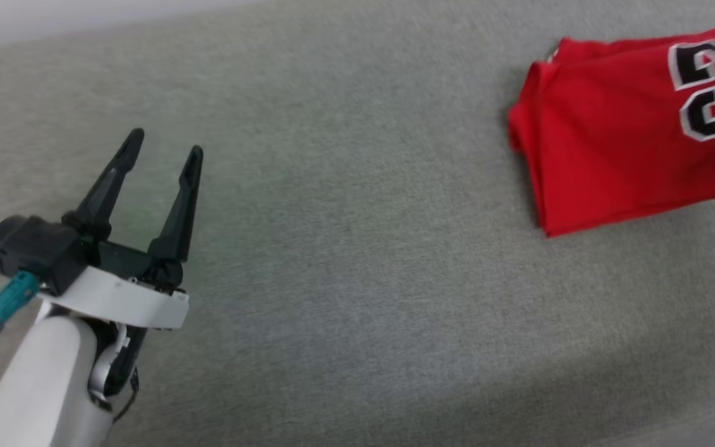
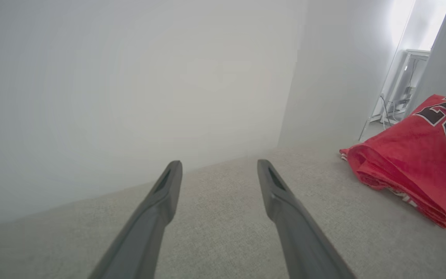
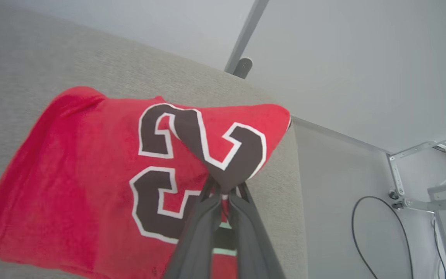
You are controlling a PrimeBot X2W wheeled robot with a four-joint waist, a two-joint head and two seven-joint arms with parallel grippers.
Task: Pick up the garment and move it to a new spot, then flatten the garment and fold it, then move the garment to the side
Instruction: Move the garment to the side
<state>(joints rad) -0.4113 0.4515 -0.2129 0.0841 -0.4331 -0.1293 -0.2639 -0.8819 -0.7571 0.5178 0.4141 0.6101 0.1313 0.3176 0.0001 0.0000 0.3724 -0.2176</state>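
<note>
Shirt, folded, lies on grey surface, its number pinched tight in the right gripper. Left gripper hovers spread wide, well apart.

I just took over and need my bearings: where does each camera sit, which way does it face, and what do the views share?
Head view: on the head, looking down at the grey surface; left fingers, spread open, lower left; shirt at right edge.
Left wrist view: along the left fingers, low across the surface toward a pale wall.
Right wrist view: along the right fingers, shut on the shirt's number.
Shared: all three show the shirt.
</note>
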